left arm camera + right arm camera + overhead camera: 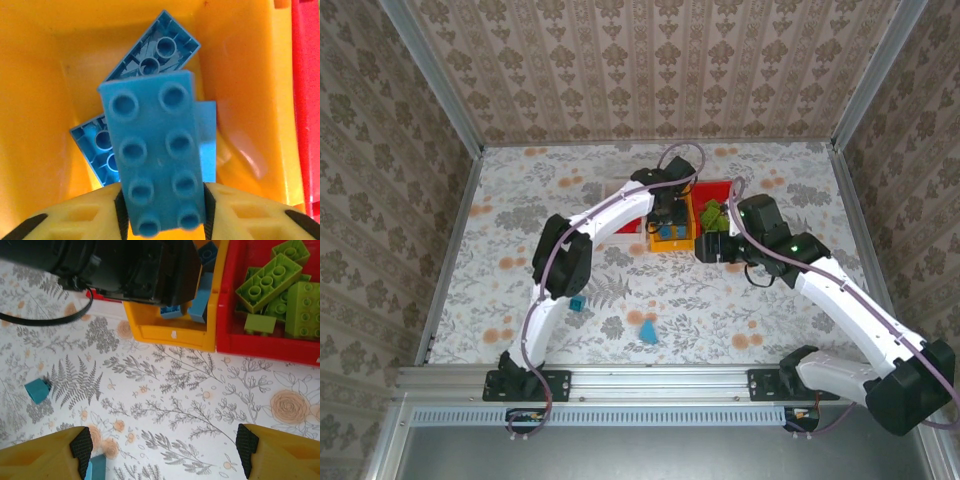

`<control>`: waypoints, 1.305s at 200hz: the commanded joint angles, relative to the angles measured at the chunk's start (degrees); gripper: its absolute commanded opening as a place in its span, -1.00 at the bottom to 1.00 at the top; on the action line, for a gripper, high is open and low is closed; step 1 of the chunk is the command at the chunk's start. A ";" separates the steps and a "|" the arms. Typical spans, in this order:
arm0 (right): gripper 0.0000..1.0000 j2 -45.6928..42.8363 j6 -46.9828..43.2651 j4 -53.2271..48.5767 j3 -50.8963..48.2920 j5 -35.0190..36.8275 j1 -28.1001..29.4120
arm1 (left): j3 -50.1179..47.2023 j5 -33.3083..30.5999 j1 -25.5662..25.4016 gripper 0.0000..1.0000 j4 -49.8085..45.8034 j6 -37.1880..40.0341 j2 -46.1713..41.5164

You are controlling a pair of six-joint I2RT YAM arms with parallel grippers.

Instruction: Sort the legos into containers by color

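My left gripper (162, 212) hangs over the yellow-orange container (40, 75), its pads against the sides of a blue two-by-four lego (155, 150). Three more blue legos (160, 47) lie in that bin below it. From above, the left gripper (668, 213) sits over the yellow bin (672, 240). The red container (260, 347) beside it holds several light green legos (270, 282). My right gripper (164, 452) is open over bare table in front of the bins, with nothing between its fingers. A small blue lego (37, 390) and a blue wedge (649, 331) lie loose on the table.
The left arm's black wrist (125, 265) covers the back of the yellow bin. A white bin with red pieces (636, 228) is mostly hidden behind the left arm. Metal rails edge the floral table (520, 200), which has free room on its left and front.
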 commanded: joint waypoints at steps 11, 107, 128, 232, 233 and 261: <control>0.59 0.17 -7.39 -4.96 -2.03 0.58 5.51 | 0.83 0.92 -0.24 0.07 -2.18 0.33 -4.48; 0.84 12.85 -20.80 8.23 -7.68 3.44 38.18 | -38.11 -0.99 2.67 0.17 5.59 -2.79 -41.16; 0.86 18.91 -23.14 11.63 -6.92 4.84 39.27 | -50.89 -0.57 5.16 0.18 7.29 -5.58 -53.22; 0.80 34.23 -27.62 14.64 -0.96 10.83 39.37 | -77.20 5.39 10.21 0.25 -0.13 -13.14 -95.84; 0.80 34.32 -27.60 14.68 -0.93 10.90 39.37 | -77.30 5.54 10.21 0.25 -0.11 -13.14 -96.09; 0.69 36.46 -26.92 14.50 0.27 11.30 39.29 | -80.10 9.85 10.30 0.26 1.91 -13.86 -100.34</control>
